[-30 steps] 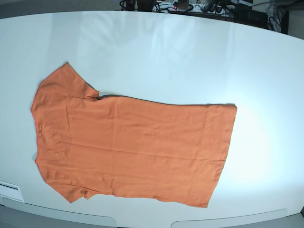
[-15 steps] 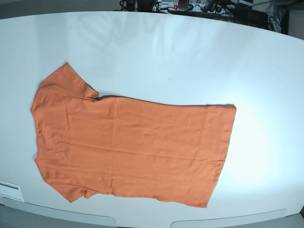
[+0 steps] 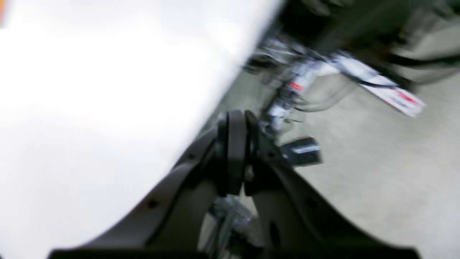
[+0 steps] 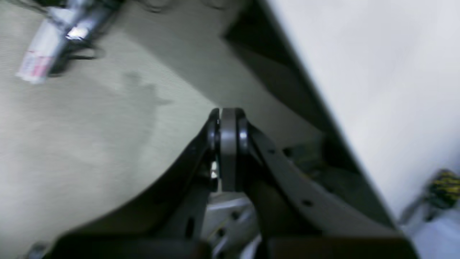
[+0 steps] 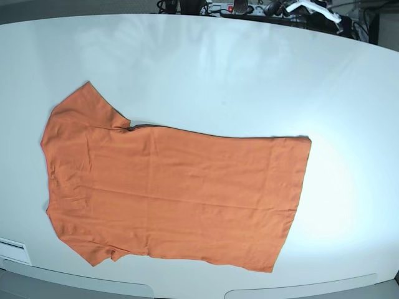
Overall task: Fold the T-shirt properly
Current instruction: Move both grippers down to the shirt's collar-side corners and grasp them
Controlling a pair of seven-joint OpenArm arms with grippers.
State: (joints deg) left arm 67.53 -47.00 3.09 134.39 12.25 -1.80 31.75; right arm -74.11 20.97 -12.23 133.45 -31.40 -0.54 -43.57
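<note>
The orange T-shirt (image 5: pixel 168 187) lies spread flat on the white table (image 5: pixel 218 62), sleeves and neck to the left, hem to the right. Only part of my left gripper shows in the base view. In the left wrist view my left gripper (image 3: pixel 235 120) is shut with nothing in it, hanging over the table's edge (image 3: pixel 222 90); a sliver of orange (image 3: pixel 1 10) shows at the top left corner. My right gripper (image 4: pixel 228 117) in the right wrist view is shut and holds nothing, off the table over the floor, with the table edge (image 4: pixel 316 97) to its right.
Cables and power strips (image 5: pixel 249 9) lie beyond the table's far edge, and a white curved part (image 5: pixel 312 9) of my left gripper shows there at the right. Power strips and cables (image 3: pixel 377 86) lie on the floor in the left wrist view. A white label (image 5: pixel 14 250) sits at the near left corner.
The T-shirt has not moved. A white curved part of my left gripper has come into the base view at the far right edge of the table.
</note>
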